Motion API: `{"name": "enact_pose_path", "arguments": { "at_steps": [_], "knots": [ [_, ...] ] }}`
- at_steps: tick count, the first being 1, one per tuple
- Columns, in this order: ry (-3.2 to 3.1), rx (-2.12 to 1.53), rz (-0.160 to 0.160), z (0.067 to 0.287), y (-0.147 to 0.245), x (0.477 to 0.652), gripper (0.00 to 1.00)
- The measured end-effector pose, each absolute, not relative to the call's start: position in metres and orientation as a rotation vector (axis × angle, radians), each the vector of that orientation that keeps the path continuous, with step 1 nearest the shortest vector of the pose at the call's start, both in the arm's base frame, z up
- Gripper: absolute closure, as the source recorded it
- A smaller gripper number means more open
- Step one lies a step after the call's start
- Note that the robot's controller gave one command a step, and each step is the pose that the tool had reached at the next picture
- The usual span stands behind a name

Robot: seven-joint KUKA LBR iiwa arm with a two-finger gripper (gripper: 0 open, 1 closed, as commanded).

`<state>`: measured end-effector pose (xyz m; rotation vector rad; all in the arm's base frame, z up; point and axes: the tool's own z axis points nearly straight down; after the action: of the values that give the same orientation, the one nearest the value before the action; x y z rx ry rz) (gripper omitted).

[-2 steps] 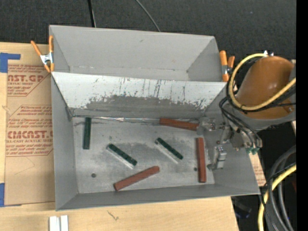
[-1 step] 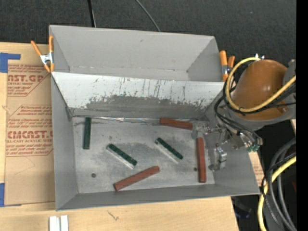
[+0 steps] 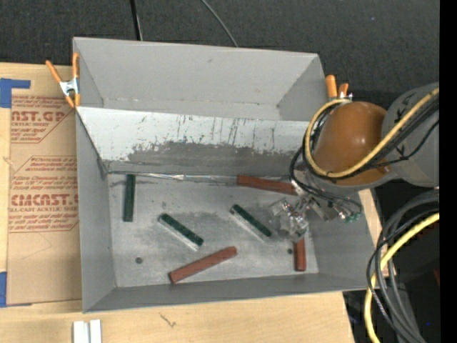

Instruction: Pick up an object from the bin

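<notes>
Topped by orange cover, claw low by the bin floor; spread or pressed together, cannot tell. Nothing seen pinched. Short red stick just nearward of claw, likeliest pick; green stick just left, long red stick just behind, other sticks well left. Judged: approach step, grasp not yet made. Next: settle astride one stick, close, lift straight, clear of right wall.

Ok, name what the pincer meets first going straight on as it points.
Likely bare bin floor: the pincer points down between the nearest green stick and the short red-brown stick, though depth is unclear.
</notes>
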<state>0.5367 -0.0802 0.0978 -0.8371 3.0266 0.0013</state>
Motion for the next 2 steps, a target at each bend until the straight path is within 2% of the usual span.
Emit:
{"name": "enact_pose_path", "arguments": {
  "at_steps": [1,2],
  "knots": [
    [3.026,-0.837,0.001,0.0978,-0.0802,0.5367,0.00],
    [3.026,-0.837,0.001,0.0978,-0.0802,0.5367,0.00]
  ]
}}
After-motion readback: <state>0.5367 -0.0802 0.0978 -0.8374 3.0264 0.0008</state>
